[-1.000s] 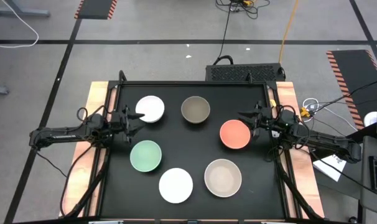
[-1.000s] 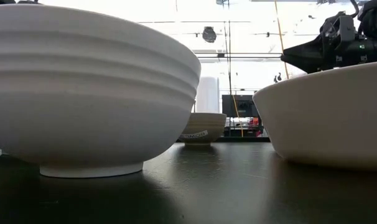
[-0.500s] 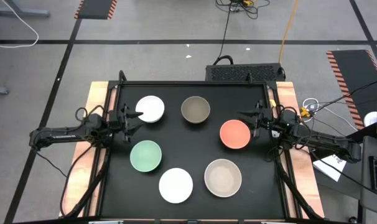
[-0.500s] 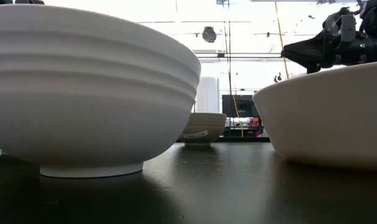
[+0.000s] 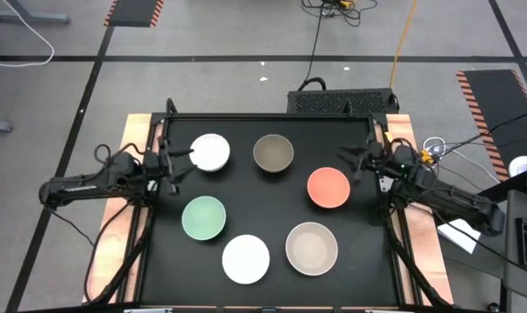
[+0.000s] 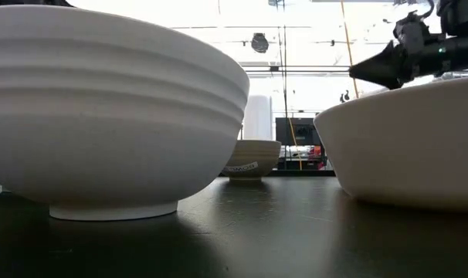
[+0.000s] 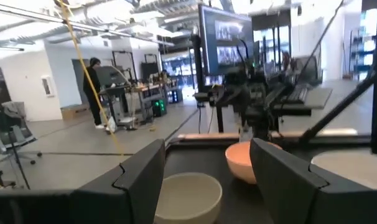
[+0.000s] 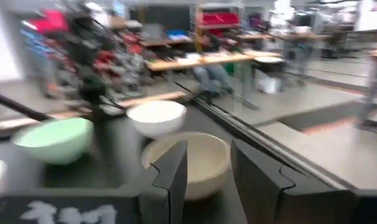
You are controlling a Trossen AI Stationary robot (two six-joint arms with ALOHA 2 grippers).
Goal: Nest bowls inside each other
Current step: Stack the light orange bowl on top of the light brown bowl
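Observation:
Six bowls stand apart on their bases on the black table. In the high view they are a white bowl (image 5: 210,152), an olive-grey bowl (image 5: 273,153), an orange-coral bowl (image 5: 329,188), a mint green bowl (image 5: 203,217), a second white bowl (image 5: 246,259) and a beige bowl (image 5: 311,248). My left gripper (image 5: 182,165) is open, just left of the far white bowl. My right gripper (image 5: 349,165) is open, off the orange-coral bowl's far right rim. The right wrist view shows the olive-grey bowl (image 8: 188,162) beyond my right gripper (image 8: 208,168). The left wrist view shows the orange-coral bowl (image 7: 247,162) ahead.
The table (image 5: 272,209) has a raised dark frame, with wooden strips (image 5: 135,139) along its left and right sides. The low view is filled by the near white bowl (image 6: 110,116) and the beige bowl (image 6: 404,147). A person stands far off in the room (image 7: 95,93).
My left gripper has drawn back a little toward the table's left edge, away from the far white bowl. My right gripper has risen slightly and shifted toward the far edge, away from the orange-coral bowl. No bowl has moved.

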